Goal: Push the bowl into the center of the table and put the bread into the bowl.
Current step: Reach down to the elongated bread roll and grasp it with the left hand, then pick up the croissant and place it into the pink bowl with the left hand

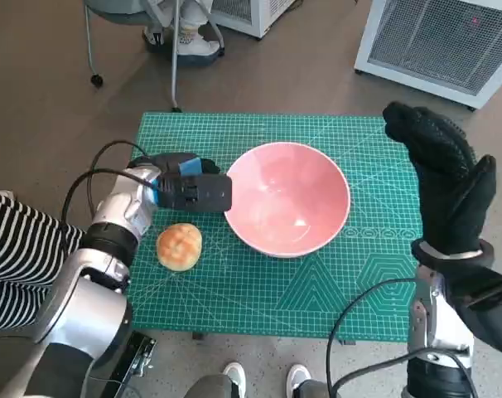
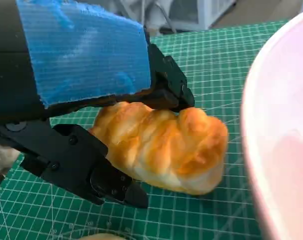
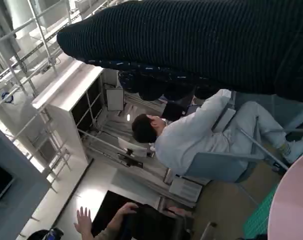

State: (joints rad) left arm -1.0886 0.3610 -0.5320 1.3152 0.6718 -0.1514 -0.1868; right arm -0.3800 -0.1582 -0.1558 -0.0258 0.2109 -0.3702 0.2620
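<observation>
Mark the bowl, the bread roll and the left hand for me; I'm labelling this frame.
bowl (image 1: pixel 286 199): head view, inner floor of the pink bowl.
bread roll (image 1: pixel 179 246): head view, top crust.
left hand (image 1: pixel 189 189): head view, its back near the blue tape.

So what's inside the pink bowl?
Nothing: the pink bowl shows only its bare pink inside. One bread sits under the left hand beside it, another bun lies nearer the robot.

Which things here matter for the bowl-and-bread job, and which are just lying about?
Job: pink bowl; bread, between the left hand's fingers; green mat.
Lying about: round bun, untouched; right hand, raised and empty; white vented unit; seated person.
</observation>
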